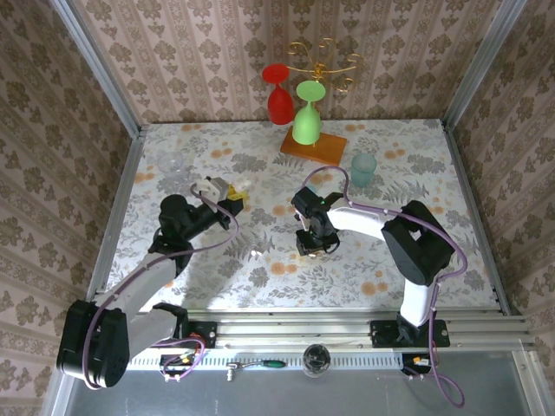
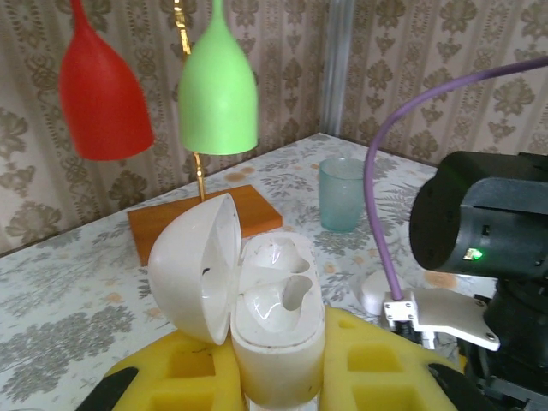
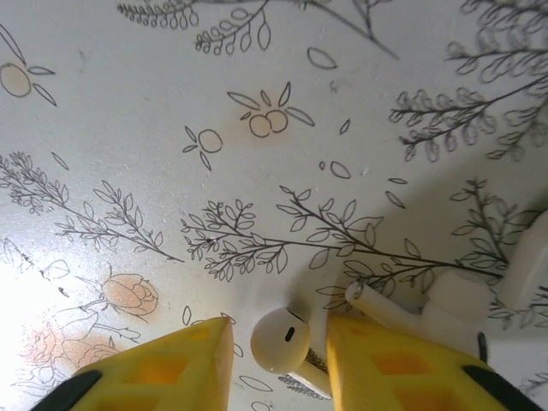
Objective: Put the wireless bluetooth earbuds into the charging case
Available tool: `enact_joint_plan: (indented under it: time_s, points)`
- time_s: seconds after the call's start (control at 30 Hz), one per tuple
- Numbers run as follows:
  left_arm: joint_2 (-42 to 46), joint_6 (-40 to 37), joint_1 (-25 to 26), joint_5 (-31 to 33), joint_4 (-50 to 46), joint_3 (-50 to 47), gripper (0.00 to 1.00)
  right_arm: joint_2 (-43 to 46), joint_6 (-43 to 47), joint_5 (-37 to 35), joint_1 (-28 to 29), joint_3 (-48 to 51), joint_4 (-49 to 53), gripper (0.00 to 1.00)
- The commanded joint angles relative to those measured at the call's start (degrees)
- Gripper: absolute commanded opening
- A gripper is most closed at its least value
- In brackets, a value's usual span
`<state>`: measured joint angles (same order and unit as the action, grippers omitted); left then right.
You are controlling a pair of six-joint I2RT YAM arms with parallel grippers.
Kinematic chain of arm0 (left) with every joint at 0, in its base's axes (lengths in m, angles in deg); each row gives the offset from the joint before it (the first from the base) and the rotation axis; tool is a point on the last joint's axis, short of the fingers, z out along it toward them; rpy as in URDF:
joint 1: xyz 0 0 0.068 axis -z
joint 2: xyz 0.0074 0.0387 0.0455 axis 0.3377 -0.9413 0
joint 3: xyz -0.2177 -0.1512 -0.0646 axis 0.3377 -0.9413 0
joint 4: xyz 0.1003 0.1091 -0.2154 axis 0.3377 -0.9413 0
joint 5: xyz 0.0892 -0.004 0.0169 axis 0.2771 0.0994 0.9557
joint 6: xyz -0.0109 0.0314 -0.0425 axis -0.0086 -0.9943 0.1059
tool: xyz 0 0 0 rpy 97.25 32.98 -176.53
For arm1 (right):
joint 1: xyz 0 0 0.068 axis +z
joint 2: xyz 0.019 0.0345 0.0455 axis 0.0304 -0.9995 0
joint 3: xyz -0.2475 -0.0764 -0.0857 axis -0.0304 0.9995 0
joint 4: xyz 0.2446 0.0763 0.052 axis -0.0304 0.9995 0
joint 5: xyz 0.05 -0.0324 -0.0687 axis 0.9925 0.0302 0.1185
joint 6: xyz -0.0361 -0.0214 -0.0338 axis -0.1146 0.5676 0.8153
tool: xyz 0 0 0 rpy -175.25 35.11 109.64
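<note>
The left gripper [image 1: 228,192] is clenched on the charging case [image 2: 274,334], held above the left half of the table [image 1: 416,156]. The case stands upright between the yellow fingers [image 2: 180,372], its lid [image 2: 193,265] swung open to the side and both sockets bare. Near the table's middle, toward its near edge, the right gripper [image 3: 277,332] points down with its fingers parted on either side of a white earbud [image 3: 282,341] that lies on the surface. A gap shows on one side of the earbud, so it is not squeezed. Another white piece [image 3: 390,310] lies just beside it.
</note>
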<state>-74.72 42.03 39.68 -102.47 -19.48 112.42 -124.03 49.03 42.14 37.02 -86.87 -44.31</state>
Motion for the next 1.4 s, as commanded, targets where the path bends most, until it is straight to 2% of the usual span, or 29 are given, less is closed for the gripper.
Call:
enact_joint_plan:
  time_s: [0.0,0.2,0.33,0.43,0.7,0.87,1.37]
  points:
    - [0.4,0.6,0.6,0.4,1.3,0.7,0.0,3.2,-0.5,-3.6,0.8,0.1,0.1,0.4]
    - [5.2,2.8,-1.2,3.7,-0.9,-2.6,0.0,1.9,1.6,-9.5,3.4,-4.7,6.6,0.42]
    - [8.1,9.4,-8.7,1.9,3.9,-6.9,0.0,-0.4,3.6,-13.1,5.4,-8.9,12.1,0.42]
    - [9.5,10.3,-12.3,1.1,5.1,-8.3,0.0,-2.5,5.0,-15.8,7.2,-12.2,16.7,0.41]
    - [8.4,9.6,-12.6,-0.2,5.8,-7.9,0.0,-9.4,7.3,-20.9,10.3,-19.9,25.5,0.4]
    - [7.4,9.3,-12.5,-0.4,6.0,-7.6,0.0,-13.0,8.1,-21.0,10.9,-21.9,27.9,0.4]
    - [7.0,8.8,-12.3,-1.6,5.1,-7.5,0.0,-17.6,9.9,-22.4,10.9,-24.1,27.5,0.36]
